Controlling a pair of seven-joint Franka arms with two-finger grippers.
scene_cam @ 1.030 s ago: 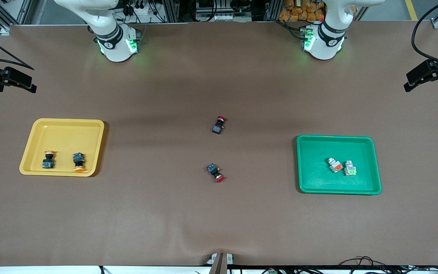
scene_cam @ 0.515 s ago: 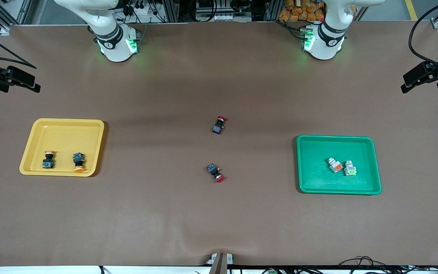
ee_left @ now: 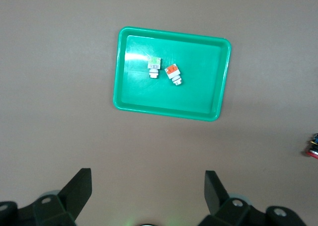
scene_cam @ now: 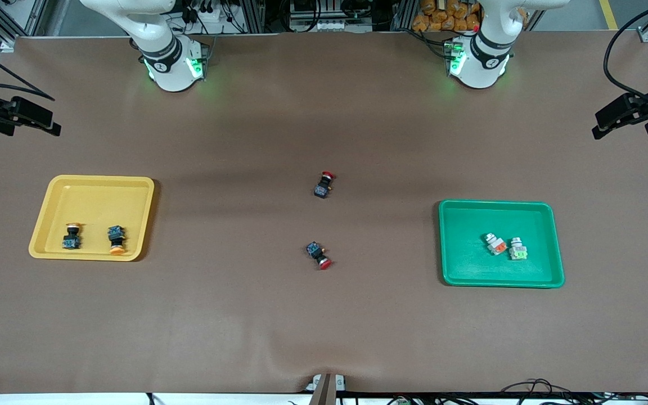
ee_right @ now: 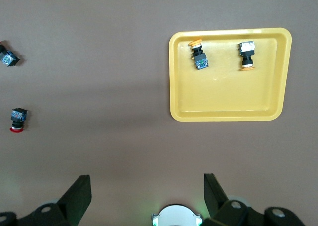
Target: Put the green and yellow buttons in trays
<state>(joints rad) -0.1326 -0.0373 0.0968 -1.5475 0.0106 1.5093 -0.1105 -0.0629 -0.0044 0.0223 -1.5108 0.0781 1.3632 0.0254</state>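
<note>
On brown table (scene_cam: pixel 324 326): trays (scene_cam: pixel 97 194) filled | left end effector (ee_left: pixel 148 193) agape, empty | right end effector (ee_right: pixel 147 193) agape, empty

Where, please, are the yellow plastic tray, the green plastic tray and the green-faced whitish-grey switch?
Yellow rectangular plastic tray (scene_cam: pixel 99 191): front view, bare floor.
Green rectangular plastic tray (scene_cam: pixel 470 225): front view, bare floor.
Green-faced whitish-grey blocky switch (scene_cam: pixel 518 251): front view, middle of its body, in the green tray.

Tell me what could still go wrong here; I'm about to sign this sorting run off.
1. Two red-capped switches lie on the bare table between the trays; a further pick might wrongly take one.
2. The orange-faced button and green-faced button lie very close together in the green tray, so regrasping either could nudge the other.
3. Both yellow-capped buttons sit near the yellow tray rim nearest the camera.
</note>
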